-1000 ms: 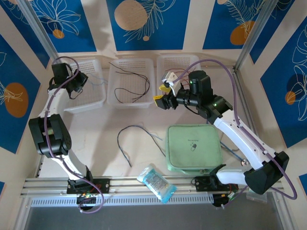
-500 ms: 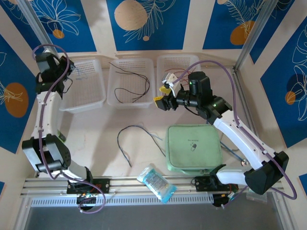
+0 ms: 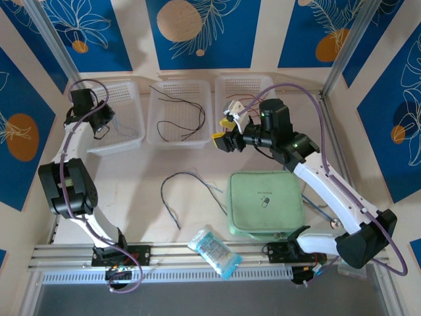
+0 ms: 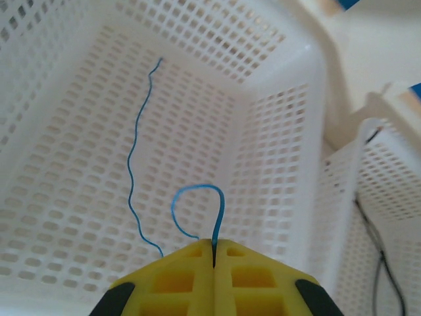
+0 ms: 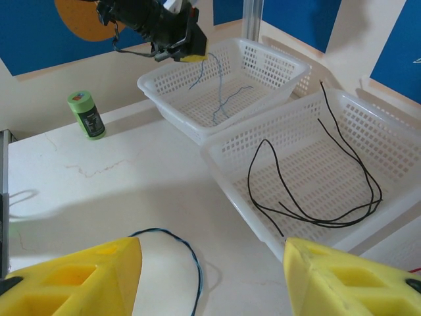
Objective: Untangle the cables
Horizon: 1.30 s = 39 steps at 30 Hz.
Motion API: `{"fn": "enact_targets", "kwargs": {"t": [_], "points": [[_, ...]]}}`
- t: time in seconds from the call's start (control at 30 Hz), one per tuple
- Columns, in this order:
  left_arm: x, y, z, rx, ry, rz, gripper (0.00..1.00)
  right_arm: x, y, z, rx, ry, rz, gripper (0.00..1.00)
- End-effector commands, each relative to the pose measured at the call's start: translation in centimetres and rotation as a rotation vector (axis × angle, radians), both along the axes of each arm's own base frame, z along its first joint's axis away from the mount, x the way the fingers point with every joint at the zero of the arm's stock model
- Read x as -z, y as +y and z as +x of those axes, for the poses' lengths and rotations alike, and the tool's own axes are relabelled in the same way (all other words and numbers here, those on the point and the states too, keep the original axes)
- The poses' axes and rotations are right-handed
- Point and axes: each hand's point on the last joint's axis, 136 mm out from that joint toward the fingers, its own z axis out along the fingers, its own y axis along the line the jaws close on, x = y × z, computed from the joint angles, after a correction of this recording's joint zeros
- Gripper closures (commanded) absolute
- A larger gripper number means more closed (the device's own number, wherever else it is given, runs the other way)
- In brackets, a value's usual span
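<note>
While my left gripper [image 4: 214, 249] pinches the blue cable [image 4: 133, 164] tight over the left basket [image 4: 283, 125], my right gripper [image 5: 212, 266] hangs with jaws apart, holding nothing. Black cables [image 5: 309, 217] lie in the middle basket [image 5: 227, 174], and another cable [image 3: 172, 191] loops on the table [image 3: 131, 171].

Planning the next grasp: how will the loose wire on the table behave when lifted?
Probably floppy: the wire lies in a loose, wavy loop, so it should droop. Likely very light, being so thin. Its end may drag against the pouch beside it.
</note>
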Motion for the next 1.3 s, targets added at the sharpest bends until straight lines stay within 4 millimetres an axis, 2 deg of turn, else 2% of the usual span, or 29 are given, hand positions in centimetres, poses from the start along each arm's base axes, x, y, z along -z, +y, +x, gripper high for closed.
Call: {"fn": "enact_targets", "kwargs": {"t": [0.0, 0.1, 0.17, 0.27, 0.4, 0.43, 0.47, 0.5, 0.6, 0.7, 0.8, 0.83, 1.03, 1.13, 1.27], "points": [[2.4, -0.7, -0.2, 0.052, 0.082, 0.099, 1.00, 0.0, -0.6, -0.6, 0.008, 0.020, 0.010, 0.41], [4.8, -1.6, 0.1, 0.093, 0.151, 0.110, 1.00, -0.3, -0.7, -0.8, 0.004, 0.020, 0.025, 0.41], [5.8, -1.8, 0.3, 0.113, 0.179, 0.139, 1.00, -0.6, -0.9, -1.0, 0.003, 0.011, 0.030, 0.41], [6.3, -1.7, 0.6, 0.120, 0.199, 0.199, 1.00, -0.7, -1.4, -1.1, 0.015, 0.007, 0.031, 0.41], [7.6, -2.0, 1.1, 0.144, 0.243, 0.179, 1.00, -0.9, -2.1, -1.2, 0.028, 0.007, 0.038, 0.41], [8.1, -2.1, 1.1, 0.147, 0.259, 0.168, 0.92, -0.8, -2.2, -1.2, 0.032, 0.006, 0.039, 0.41], [8.6, -2.3, 1.1, 0.153, 0.274, 0.165, 0.66, -0.8, -2.3, -1.2, 0.037, 0.006, 0.040, 0.41], [8.8, -2.3, 1.0, 0.148, 0.285, 0.177, 0.53, -0.8, -2.5, -1.1, 0.043, 0.007, 0.043, 0.41], [6.7, -2.7, 1.3, 0.161, 0.253, 0.262, 0.41, -1.1, -2.7, -1.4, 0.044, 0.002, 0.049, 0.41], [3.0, -2.9, 2.1, 0.152, 0.174, 0.308, 0.34, -1.2, -2.9, -1.4, 0.045, -0.005, 0.048, 0.41], [0.2, -3.1, 2.8, 0.155, 0.127, 0.306, 0.18, -1.3, -3.2, -1.2, 0.051, -0.006, 0.048, 0.41], [-0.5, -3.2, 3.1, 0.159, 0.121, 0.312, 0.16, -1.3, -3.3, -1.2, 0.053, -0.009, 0.048, 0.41], [-2.1, -4.2, 4.0, 0.214, 0.129, 0.382, 0.12, -1.0, -3.7, -1.0, 0.066, -0.002, 0.051, 0.41], [-2.4, -5.1, 4.3, 0.259, 0.143, 0.344, 0.11, -0.9, -4.0, -1.0, 0.073, -0.003, 0.050, 0.41], [-4.5, -7.1, 5.2, 0.299, 0.069, 0.271, 0.13, -0.8, -4.5, -0.7, 0.085, -0.001, 0.056, 0.41]]}}
